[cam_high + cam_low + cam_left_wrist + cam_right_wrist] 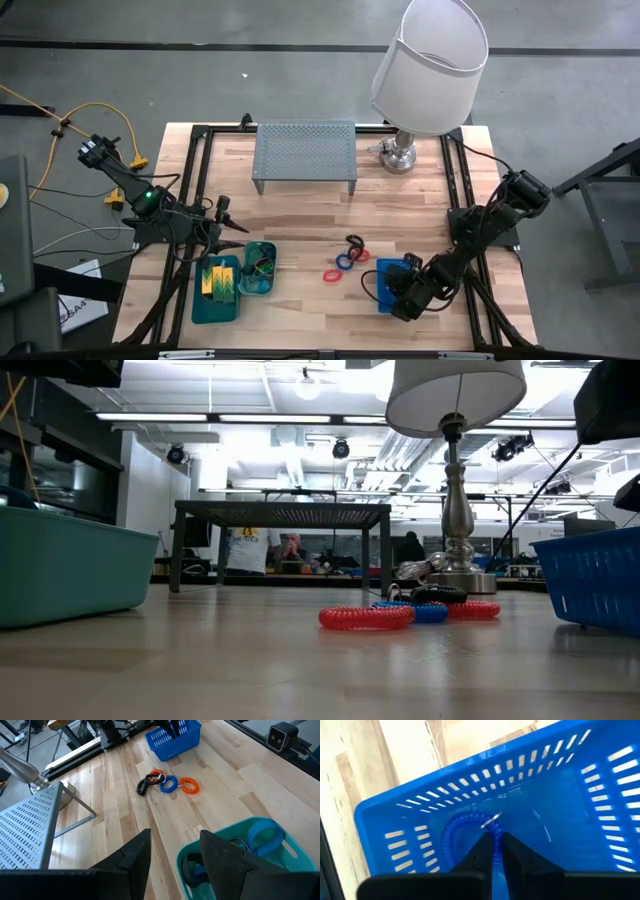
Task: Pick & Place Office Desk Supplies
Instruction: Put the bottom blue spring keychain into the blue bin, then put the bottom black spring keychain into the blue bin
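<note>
Closest to the lens, the right pincer point(493, 851) sits low-centre in its wrist view, clenched on a blue band loop point(462, 832) inside the blue mesh basket point(395, 805). I'd guess it's light, springy, snag-prone; pinch the coil itself. Left pincer point(222, 222) hangs released at frame left over the teal plastic trays point(262, 284). More loops point(345, 262) lie mid-bench.

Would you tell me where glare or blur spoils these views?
Low view: ceiling lights glare, the teal tray is soft. Right wrist view: the blue mesh basket is blurred, the tabletop washed out. High and left wrist views are evenly lit.
</note>
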You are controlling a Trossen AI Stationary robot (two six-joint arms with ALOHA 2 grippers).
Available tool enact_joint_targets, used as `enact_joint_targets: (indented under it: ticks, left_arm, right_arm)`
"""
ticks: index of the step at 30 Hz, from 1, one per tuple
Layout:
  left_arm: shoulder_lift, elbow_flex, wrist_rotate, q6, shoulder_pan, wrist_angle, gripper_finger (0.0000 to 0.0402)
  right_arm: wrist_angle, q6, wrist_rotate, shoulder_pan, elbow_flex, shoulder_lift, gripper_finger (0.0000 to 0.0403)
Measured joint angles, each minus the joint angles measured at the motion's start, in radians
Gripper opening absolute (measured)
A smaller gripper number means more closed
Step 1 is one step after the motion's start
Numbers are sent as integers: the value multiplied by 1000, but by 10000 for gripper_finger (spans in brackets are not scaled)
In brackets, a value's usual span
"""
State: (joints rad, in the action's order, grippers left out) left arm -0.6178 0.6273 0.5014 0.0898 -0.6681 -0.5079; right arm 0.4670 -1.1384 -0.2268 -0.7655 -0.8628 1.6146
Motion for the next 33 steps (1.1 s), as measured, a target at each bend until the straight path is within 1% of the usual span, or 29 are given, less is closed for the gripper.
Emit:
enact_joint_targets:
  ticks: [6,17,25,28,33]
  left_arm:
    - [0,0,0,0,0,0,161]
    - [0,0,0,0,0,0,161]
    - [0,0,0,0,0,0,161]
    - [0,0,0,0,0,0,161]
    - [0,0,0,0,0,0,161]
  right_arm:
    - [6,-1,-3,0,0,0,19]
    - [20,-13,-6,0,0,0,55]
    - [20,-13,-6,0,0,0,59]
    - [40,-11,-7,8,2,-36,59]
    - [49,38,-9,37,2,-136,59]
